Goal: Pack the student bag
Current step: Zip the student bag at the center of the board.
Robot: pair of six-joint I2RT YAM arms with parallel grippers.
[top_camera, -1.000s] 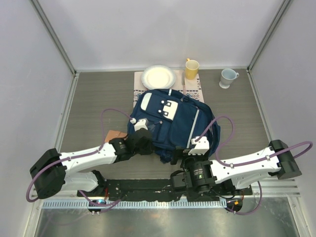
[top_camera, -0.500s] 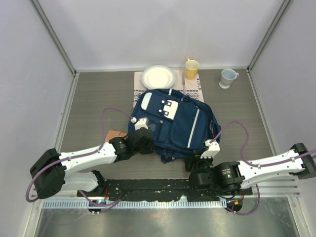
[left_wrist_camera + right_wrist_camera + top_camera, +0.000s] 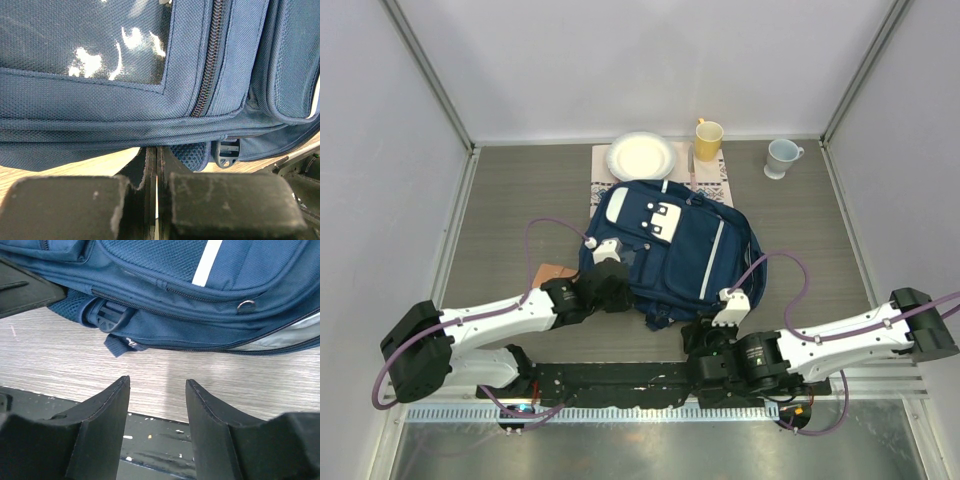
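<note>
Overhead, the student bag (image 3: 670,250) lies ahead of both pincers. The left gripper (image 3: 612,290) sits at its near-left edge and the right gripper (image 3: 705,335) just off its near-right corner.

Left wrist: the jaws are together with nothing visible between them, and the bag's bottom seam lies just ahead.

Right wrist: the jaws are apart and empty over the table (image 3: 200,385). A buckle (image 3: 107,317) and the bag's edge lie ahead, across a bare strip of wood.

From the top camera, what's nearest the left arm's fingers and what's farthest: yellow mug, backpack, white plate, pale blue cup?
Counting out from the left fingers:
1. backpack, right beside them.
2. white plate, at the back, behind the bag.
3. yellow mug, at the back, right of the plate.
4. pale blue cup, back right.
</note>
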